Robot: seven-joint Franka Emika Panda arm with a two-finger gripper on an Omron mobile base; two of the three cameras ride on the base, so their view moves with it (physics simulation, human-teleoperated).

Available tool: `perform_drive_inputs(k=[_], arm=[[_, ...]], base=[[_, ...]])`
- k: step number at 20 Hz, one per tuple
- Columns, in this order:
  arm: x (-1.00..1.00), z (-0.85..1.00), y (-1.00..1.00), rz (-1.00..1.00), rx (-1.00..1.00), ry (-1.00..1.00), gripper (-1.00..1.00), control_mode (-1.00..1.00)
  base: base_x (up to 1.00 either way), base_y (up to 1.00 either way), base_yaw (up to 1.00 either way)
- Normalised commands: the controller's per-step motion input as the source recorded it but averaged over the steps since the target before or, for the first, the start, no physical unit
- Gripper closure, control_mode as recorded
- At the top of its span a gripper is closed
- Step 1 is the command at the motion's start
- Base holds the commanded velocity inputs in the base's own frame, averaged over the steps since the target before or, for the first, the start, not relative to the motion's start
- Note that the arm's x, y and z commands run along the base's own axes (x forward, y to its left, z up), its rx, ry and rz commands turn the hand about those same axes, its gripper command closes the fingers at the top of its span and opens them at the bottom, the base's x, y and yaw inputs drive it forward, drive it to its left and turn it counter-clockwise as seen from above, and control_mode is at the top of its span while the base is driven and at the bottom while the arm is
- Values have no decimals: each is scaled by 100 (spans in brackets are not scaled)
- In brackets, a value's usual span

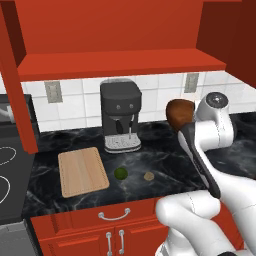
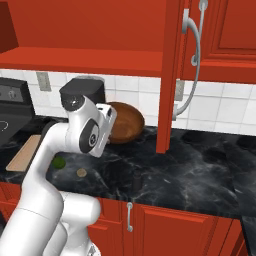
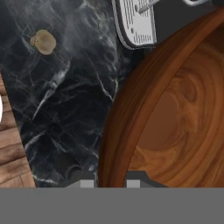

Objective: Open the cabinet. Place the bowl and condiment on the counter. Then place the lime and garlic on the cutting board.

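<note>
Leftmost, in the left base view: cutting board (image 1: 83,171) flat on the counter (image 1: 165,165), nothing on it. Just right of the board, lime (image 1: 121,173) on the marble, then garlic (image 1: 149,175) a little further right; both apart from the board and from each other. Behind them, coffee machine (image 1: 120,116) against the tiled wall. Right of the machine, bowl (image 1: 180,113) held up, tilted on edge above the counter, at the end of the white arm. Overhead, cabinet (image 1: 120,64) with its doors swung wide, visible shelf bare.

Seen from the right base view: bowl (image 2: 125,122) again tilted, its hollow facing the camera, just beside the wrist. Further right, condiment (image 2: 136,180) standing upright on the counter near the front edge, well apart from the bowl. Open cabinet door (image 2: 170,75) edge-on beyond it, with its long silver handle (image 2: 192,60).

Through the hand view: gripper (image 3: 110,181) clamped on the bowl's rim (image 3: 131,109), one finger either side of the wooden wall. Garlic (image 3: 43,41) on the marble at upper left; drip tray (image 3: 136,22) of the coffee machine along the top.
</note>
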Motion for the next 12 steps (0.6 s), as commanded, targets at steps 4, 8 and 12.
perform_drive_inputs(k=[4,8,12], arm=[[7,-15,-11,0,0,0,100,-100],[18,-13,-1,0,0,0,100,-100],[22,-12,0,0,0,0,100,-100]], base=[[0,0,0],[0,0,0],[0,0,0]])
